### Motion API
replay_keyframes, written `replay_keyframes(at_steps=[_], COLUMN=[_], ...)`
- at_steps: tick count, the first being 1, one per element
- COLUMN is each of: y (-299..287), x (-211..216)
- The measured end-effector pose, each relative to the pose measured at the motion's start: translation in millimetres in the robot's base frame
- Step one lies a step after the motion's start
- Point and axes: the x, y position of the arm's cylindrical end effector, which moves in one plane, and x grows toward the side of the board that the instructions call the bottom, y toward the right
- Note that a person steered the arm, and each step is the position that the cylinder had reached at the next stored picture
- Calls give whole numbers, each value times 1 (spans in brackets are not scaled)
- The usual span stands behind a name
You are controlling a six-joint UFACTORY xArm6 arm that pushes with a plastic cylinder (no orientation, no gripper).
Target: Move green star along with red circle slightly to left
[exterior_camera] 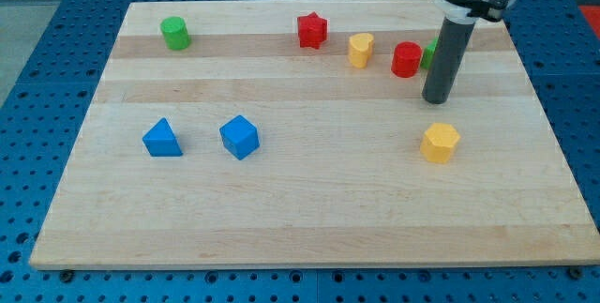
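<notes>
A pale wooden surface [309,219] carries small coloured blocks. Near the view's top right sits the red circle [406,60] — a short cylinder — with the green star [429,55] touching or just beside its right flank, mostly hidden behind my dark rod. My tip [435,101] rests on the surface just below and right of the pair. The arm carries no fingers, so nothing is clenched or released.

Both blocks look small, rigid and light, likely to slide readily on smooth wood. There is nothing to grasp — I judge the push belongs on the star's right side, so it drives the circle leftward, though the round block may slip aside.
</notes>
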Motion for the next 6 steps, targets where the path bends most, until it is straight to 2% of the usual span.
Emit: replay_keyframes(at_steps=[2, 3, 4, 5, 6], y=[2, 29, 82, 106, 119], x=[20, 21, -10, -57, -79])
